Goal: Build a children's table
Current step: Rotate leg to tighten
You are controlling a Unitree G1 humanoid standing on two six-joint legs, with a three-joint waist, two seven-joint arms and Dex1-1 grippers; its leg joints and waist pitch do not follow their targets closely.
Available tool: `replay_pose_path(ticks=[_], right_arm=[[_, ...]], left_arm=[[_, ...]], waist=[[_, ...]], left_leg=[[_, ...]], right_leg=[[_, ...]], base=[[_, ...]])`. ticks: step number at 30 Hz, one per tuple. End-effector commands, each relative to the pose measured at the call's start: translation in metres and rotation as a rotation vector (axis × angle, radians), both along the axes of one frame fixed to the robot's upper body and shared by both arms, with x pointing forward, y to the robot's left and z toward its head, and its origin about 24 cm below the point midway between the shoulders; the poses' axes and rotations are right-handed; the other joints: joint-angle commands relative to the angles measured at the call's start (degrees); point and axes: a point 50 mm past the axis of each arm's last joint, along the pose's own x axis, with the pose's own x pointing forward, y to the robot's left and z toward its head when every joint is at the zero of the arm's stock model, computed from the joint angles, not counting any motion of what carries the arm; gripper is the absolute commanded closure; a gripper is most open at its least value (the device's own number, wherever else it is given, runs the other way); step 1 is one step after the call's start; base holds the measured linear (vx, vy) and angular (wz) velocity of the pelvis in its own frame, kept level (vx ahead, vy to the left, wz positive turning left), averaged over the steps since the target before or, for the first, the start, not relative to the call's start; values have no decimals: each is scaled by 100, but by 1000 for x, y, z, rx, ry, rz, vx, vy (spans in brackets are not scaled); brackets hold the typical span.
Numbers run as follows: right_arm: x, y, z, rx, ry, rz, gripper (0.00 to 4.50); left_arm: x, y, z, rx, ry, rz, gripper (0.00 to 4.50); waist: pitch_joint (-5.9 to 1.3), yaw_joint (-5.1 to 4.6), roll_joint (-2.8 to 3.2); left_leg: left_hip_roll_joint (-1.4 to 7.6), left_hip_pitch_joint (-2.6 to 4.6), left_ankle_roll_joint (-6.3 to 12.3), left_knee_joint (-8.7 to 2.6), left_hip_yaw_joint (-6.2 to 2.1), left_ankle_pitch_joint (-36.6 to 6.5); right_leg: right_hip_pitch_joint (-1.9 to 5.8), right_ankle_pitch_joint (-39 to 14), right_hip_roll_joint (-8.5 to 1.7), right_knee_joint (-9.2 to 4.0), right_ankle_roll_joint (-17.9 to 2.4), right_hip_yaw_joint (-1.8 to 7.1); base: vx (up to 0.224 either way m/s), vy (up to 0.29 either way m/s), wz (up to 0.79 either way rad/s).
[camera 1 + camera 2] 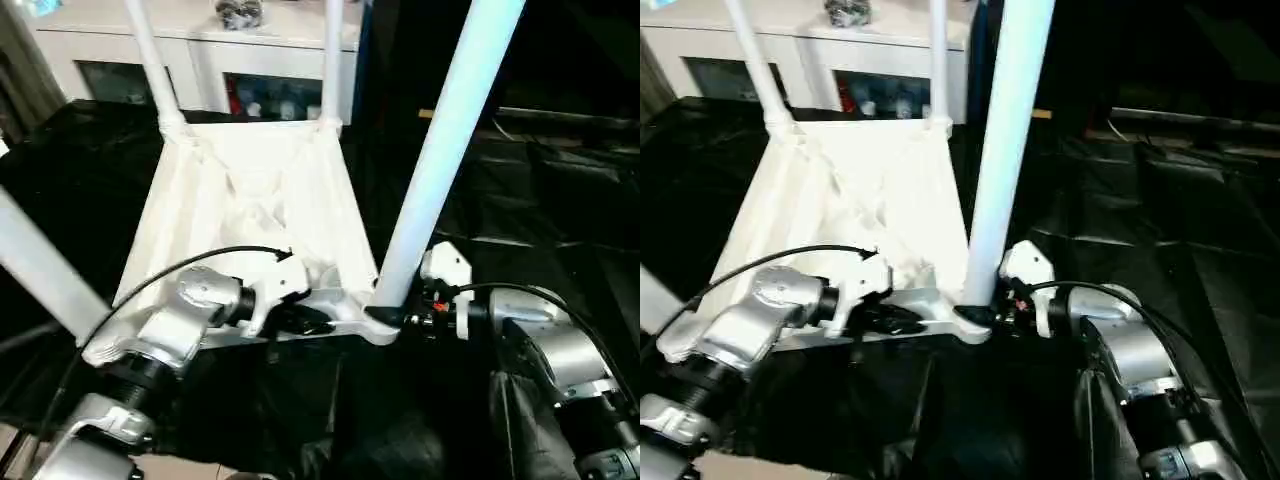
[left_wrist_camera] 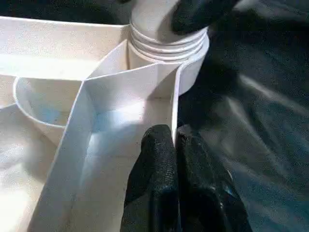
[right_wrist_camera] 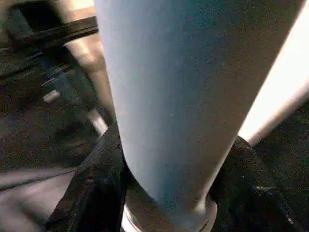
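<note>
Backdrop: white cabinet (image 1: 200, 55) with glass-fronted doors at the far side, a small dark cluttered item on top, too blurred to name.
Desk: large, under a glossy black cover (image 1: 560, 200), wrinkled and creased, catching streaks of light.
Tabletop: white plastic tabletop (image 1: 250, 200), rectangular, lying upside down in the middle of the desk; ribbed underside facing up, thin walls crossing between rounded corner sockets.
Legs, count: four white tubes seen. Two slim ones standing at the far corners (image 1: 150, 60) (image 1: 332, 60), one at the near left (image 1: 40, 265), one thick and smooth at the near right corner (image 1: 440, 150), leaning slightly.
Near right socket: round collar (image 2: 166, 46) with stacked ridges like threading, the leg's base seated in it.
Left hand: left hand (image 2: 176, 145) pinched tight on the thin near wall of the tabletop, just beside that socket; two black fingers (image 2: 154, 174), matte and pebbled, one on each side of the wall.
Right hand: right hand (image 3: 169, 193) wrapped around the foot of the near right leg, black fingers (image 3: 91, 193) pressed against both sides of the tube just above the collar.
Arms: silver, brushed metal forearms, black cable (image 1: 200, 262) looping over the left one.
Writing: none readable anywhere.
</note>
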Motion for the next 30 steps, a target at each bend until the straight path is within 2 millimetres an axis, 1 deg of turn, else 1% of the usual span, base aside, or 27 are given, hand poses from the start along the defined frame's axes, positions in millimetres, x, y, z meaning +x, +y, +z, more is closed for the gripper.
replay_pose_path(ticks=[1, 2, 3, 4, 5, 6, 7, 8, 9, 10, 12, 13, 15, 16, 18, 19, 20, 21, 22, 23, 24, 26, 27, 28, 29, 30], right_arm=[[-2, 23, -20, 3, 59, -63, 251], [-2, 23, -20, 3, 59, -63, 252], [2, 27, -23, 3, 62, -131, 252], [6, 34, -27, 16, 76, -213, 252], [7, 36, -27, 18, 77, -230, 252], [12, 46, -29, 24, 84, -319, 252], [14, 51, -29, 31, 90, -358, 252], [15, 53, -29, 35, 91, -364, 252], [16, 58, -28, 46, 92, -378, 252], [16, 71, -25, 57, 69, -346, 252], [16, 79, -22, 65, 41, -310, 252], [17, 78, -21, 83, 47, -324, 217], [18, 76, -20, 106, 57, -330, 183], [18, 75, -18, 125, 70, -319, 181], [17, 68, -17, 107, 61, -279, 174], [17, 65, -17, 94, 55, -268, 148], [17, 61, -17, 82, 51, -253, 138], [17, 58, -16, 72, 48, -241, 138], [17, 53, -15, 55, 37, -230, 129], [18, 50, -15, 45, 29, -223, 117], [19, 43, -14, 20, 13, -219, 104], [22, 31, -11, -30, -24, -208, 92], [23, 24, -9, -49, -35, -195, 85], [23, 21, -8, -59, -39, -185, 73], [22, 18, -6, -60, -41, -161, 73], [20, 15, -4, -57, -40, -121, 73]], left_arm=[[13, -15, 6, -8, -51, 137, 450], [13, -15, 6, -8, -51, 137, 450], [16, -21, 7, -15, -58, 177, 450], [19, -30, 9, -34, -58, 232, 450], [20, -32, 10, -36, -60, 244, 450], [23, -42, 12, -38, -75, 287, 450], [23, -46, 13, -36, -81, 294, 450], [23, -48, 13, -36, -83, 296, 450], [24, -51, 14, -35, -88, 301, 450], [23, -57, 14, -31, -96, 295, 450], [21, -60, 13, -28, -98, 278, 450], [21, -60, 14, -32, -97, 268, 450], [20, -60, 14, -34, -96, 253, 450], [18, -58, 14, -36, -97, 234, 450], [16, -53, 14, -43, -94, 189, 450], [15, -51, 14, -46, -95, 171, 450], [13, -49, 14, -49, -86, 152, 450], [12, -47, 14, -49, -78, 139, 450], [11, -44, 14, -48, -84, 115, 450], [11, -42, 14, -47, -89, 100, 450], [9, -38, 14, -45, -77, 83, 450], [7, -31, 14, -42, -81, 23, 450], [5, -26, 14, -41, -66, -4, 450], [3, -23, 13, -41, -57, -20, 450], [3, -21, 14, -42, -59, -35, 450], [2, -17, 14, -44, -60, -54, 450]], waist=[[-292, -64, -54], [-294, -76, -60], [-288, -108, -57], [-284, -158, -62], [-291, -189, -63], [-288, -202, -68], [-287, -227, -36], [-302, -236, -43], [-309, -261, -39], [-310, -270, -29], [-311, -291, -25], [-305, -296, -31], [-309, -298, -26], [-309, -293, -40], [-308, -295, -34], [-317, -302, -41], [-320, -298, -37], [-326, -290, -34], [-338, -287, -22], [-348, -288, -28], [-350, -288, -17], [-370, -264, -7], [-381, -242, -3], [-379, -238, 9], [-388, -213, 18], [-396, -204, 10]], left_leg=[[343, 106, -31, -471, -214, -1648], [338, 115, -61, -471, -222, -1702], [331, 134, -81, -466, -236, -1818], [314, 126, -86, -461, -240, -1874], [308, 125, -91, -457, -259, -1925], [302, 104, -83, -460, -264, -1903], [303, 100, -101, -473, -275, -1921], [302, 96, -98, -477, -286, -1907], [304, 85, -86, -485, -292, -1908], [312, 88, -63, -496, -292, -1917], [316, 92, -18, -495, -282, -1946], [319, 92, 4, -500, -276, -1972], [322, 93, 22, -503, -271, -1979], [319, 84, 47, -504, -269, -1951], [326, 67, 68, -513, -274, -1927], [326, 55, 79, -511, -270, -1869], [328, 51, 84, -510, -270, -1824], [331, 48, 107, -506, -259, -1747], [333, 36, 136, -498, -251, -1629], [340, 10, 169, -500, -257, -1517], [341, 11, 176, -496, -251, -1476], [336, 42, 227, -459, -215, -1335], [335, 52, 234, -453, -212, -1275], [336, 43, 279, -445, -198, -1181], [346, 75, 305, -435, -180, -1114], [342, 59, 339, -430, -190, -1054]], right_leg=[[161, -2669, -443, -525, -977, 255], [155, -2797, -447, -537, -906, 248], [132, -3020, -454, -573, -807, 244], [120, -3168, -450, -602, -744, 233], [119, -3292, -452, -619, -687, 211], [131, -3324, -452, -632, -651, 208], [120, -3318, -443, -644, -620, 198], [134, -3281, -446, -643, -602, 188], [141, -3149, -445, -642, -617, 182], [141, -3001, -444, -644, -661, 182], [131, -2802, -436, -637, -735, 191], [133, -2729, -437, -632, -780, 200], [136, -2645, -439, -621, -832, 212], [148, -2616, -445, -613, -851, 215], [163, -2592, -449, -604, -861, 218], [171, -2504, -450, -592, -876, 223], [176, -2448, -453, -586, -891, 225], [184, -2299, -449, -569, -940, 233], [197, -2100, -450, -537, -1009, 241], [219, -1939, -450, -513, -1064, 235], [221, -1871, -447, -504, -1086, 236], [195, -1530, -441, -482, -1255, 249], [207, -1462, -441, -468, -1280, 243], [199, -1297, -437, -446, -1362, 255], [182, -1121, -420, -434, -1425, 256], [211, -1018, -416, -413, -1447, 247]], base=[[0, 0, 0], [0, 0, 0], [0, 0, 0], [0, 0, 0], [0, 0, 0], [0, 0, 0], [0, 0, 0], [0, 0, 0], [0, 0, 0], [0, 0, 0], [0, 0, 0], [0, 0, 0], [0, 0, 0], [0, 0, 0], [0, 0, 0], [0, 0, 0], [0, 0, 0], [0, 0, 0], [0, 0, 0], [0, 0, 0], [0, 0, 0], [0, 0, 0], [0, 0, 0], [0, 0, 0], [0, 0, 0], [0, 0, 0]])
